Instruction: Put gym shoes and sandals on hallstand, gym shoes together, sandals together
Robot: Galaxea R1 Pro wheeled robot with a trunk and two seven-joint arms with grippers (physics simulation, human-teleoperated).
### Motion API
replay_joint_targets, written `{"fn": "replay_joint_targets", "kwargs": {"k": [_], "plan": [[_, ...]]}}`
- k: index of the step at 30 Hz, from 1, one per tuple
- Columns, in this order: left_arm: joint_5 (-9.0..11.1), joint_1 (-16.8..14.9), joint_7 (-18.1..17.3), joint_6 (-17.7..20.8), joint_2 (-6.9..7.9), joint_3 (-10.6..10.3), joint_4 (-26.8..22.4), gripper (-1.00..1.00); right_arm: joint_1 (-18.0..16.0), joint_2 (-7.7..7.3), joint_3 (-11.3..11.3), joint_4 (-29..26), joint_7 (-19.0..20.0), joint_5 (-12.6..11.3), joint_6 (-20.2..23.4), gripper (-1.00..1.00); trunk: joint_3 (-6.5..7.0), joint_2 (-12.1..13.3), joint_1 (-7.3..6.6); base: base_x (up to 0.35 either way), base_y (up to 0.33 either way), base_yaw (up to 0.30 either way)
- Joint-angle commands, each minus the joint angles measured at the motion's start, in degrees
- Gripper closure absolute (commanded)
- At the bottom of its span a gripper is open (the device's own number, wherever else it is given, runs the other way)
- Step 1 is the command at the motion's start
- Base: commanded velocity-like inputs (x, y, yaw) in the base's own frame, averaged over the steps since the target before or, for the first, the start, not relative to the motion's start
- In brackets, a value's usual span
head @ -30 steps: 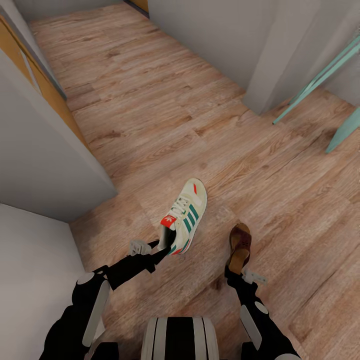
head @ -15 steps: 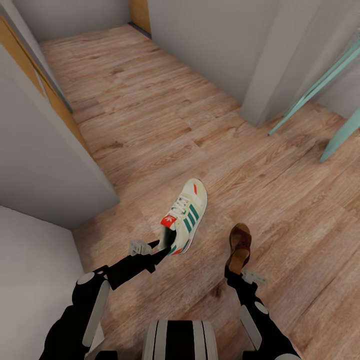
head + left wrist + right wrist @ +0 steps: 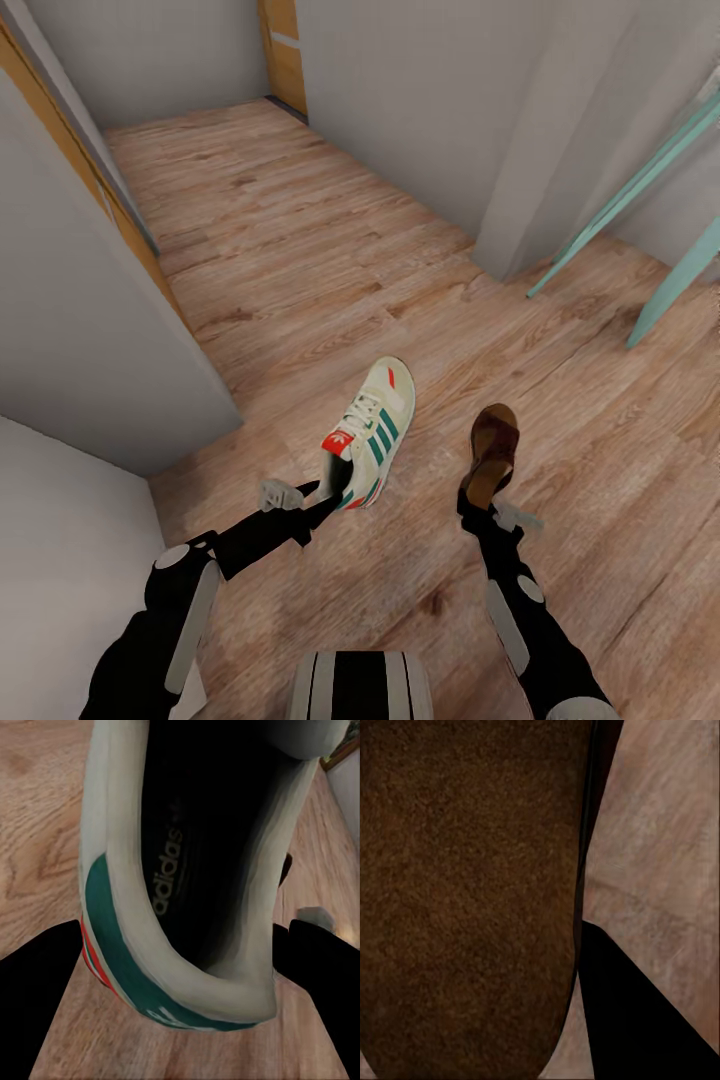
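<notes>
A cream-white gym shoe (image 3: 373, 430) with green stripes and a red-orange tongue tab hangs above the corridor floor (image 3: 300, 260), held at its heel by my left gripper (image 3: 335, 492). In the left wrist view the gym shoe's heel collar (image 3: 187, 930) sits between my two dark fingers (image 3: 37, 982). My right gripper (image 3: 478, 500) is shut on the heel end of a dark brown sandal (image 3: 491, 450). Close up, the sandal's brown footbed (image 3: 465, 892) lies beside one dark finger (image 3: 637, 1012). The hallstand is out of view.
Grey walls (image 3: 90, 330) close in at the left, with orange-brown door frames (image 3: 282, 50) at the far end. A grey wall corner (image 3: 520, 150) juts in at the right, with teal furniture legs (image 3: 640, 180) beyond it. My base (image 3: 360, 685) is at the bottom.
The camera has tilted up, so the floor and walls have shifted. My right gripper has lifted the sandal higher and tilted its toe slightly right. The left gripper with the gym shoe holds still.
</notes>
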Motion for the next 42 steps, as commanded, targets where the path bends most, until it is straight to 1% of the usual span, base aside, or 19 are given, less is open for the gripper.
{"fn": "replay_joint_targets", "kwargs": {"k": [1,4,6,8,10,14,16,18,25,27,31,35,39,42], "plan": [[0.3,0.0,-0.2,0.5,-0.05,0.1,0.0,1.0,0.0,0.0,-0.1,-1.8,0.0,-0.8,-0.2,1.0,0.28,0.0,-0.03,0.0,0.0,0.0],[0.3,0.0,-0.2,0.5,-0.05,-0.1,0.0,1.0,0.0,-0.06,-0.1,-7.5,0.0,-0.7,0.1,1.0,1.22,0.0,-0.1,0.0,0.0,0.0],[0.3,0.0,-0.2,0.4,-0.05,-0.1,0.1,1.0,0.1,-0.05,-0.1,-12.3,0.0,-0.6,0.5,1.0,1.84,0.1,-0.16,0.0,0.0,0.0],[0.3,0.0,-0.2,0.5,-0.05,-0.1,0.1,1.0,0.1,-0.06,-0.1,-15.9,0.0,-0.6,1.6,1.0,2.46,0.1,-0.21,0.0,0.0,0.0],[0.3,0.0,-0.2,0.4,-0.05,0.0,0.1,1.0,0.1,-0.07,-0.2,-17.6,0.0,-0.6,4.3,1.0,3.08,0.1,-0.26,0.0,0.0,0.0],[0.2,0.0,-0.2,0.4,-0.05,0.3,0.1,1.0,0.1,-0.1,-0.2,-20.2,0.0,-0.7,14.2,1.0,4.31,0.2,-0.36,0.0,0.0,0.0],[0.2,0.0,-0.2,0.4,-0.05,0.3,0.1,1.0,0.1,-0.11,-0.2,-20.5,0.0,-0.6,16.4,1.0,4.86,0.2,-0.41,0.0,0.0,0.0],[0.2,0.0,-0.2,0.4,-0.05,0.3,0.1,1.0,0.1,-0.09,-0.1,-20.6,0.0,-0.6,17.4,1.0,5.34,0.2,-0.47,0.0,0.0,0.0],[0.2,0.0,-0.2,0.4,-0.05,0.4,0.1,1.0,0.1,-0.06,-0.1,-20.7,-0.1,-0.6,17.9,1.0,6.91,0.3,-0.65,0.0,0.0,0.0],[0.2,0.0,-0.2,0.4,-0.05,0.4,0.1,1.0,0.1,-0.07,-0.1,-20.7,-0.1,-0.6,17.9,1.0,6.91,0.3,-0.65,0.0,0.0,0.0],[0.2,0.0,-0.2,0.4,-0.05,1.3,0.1,1.0,0.1,-0.04,-0.1,-20.7,-0.1,-0.6,17.9,1.0,6.91,0.3,-0.65,0.0,0.0,0.0],[0.3,0.0,-0.2,0.4,-0.05,1.7,0.1,1.0,0.1,-0.04,-0.1,-20.7,-0.1,-0.6,17.9,1.0,6.91,0.3,-0.65,0.0,0.0,0.0],[0.3,0.0,-0.2,0.4,-0.05,1.8,0.1,1.0,0.1,-0.04,-0.1,-20.7,-0.1,-0.6,17.9,1.0,6.91,0.3,-0.65,0.0,0.0,0.0],[0.2,0.4,0.0,0.4,-0.05,1.8,0.1,1.0,0.1,-0.04,-0.1,-20.7,-0.1,-0.6,17.9,1.0,6.91,0.3,-0.65,-0.093,-0.243,0.0]]}}
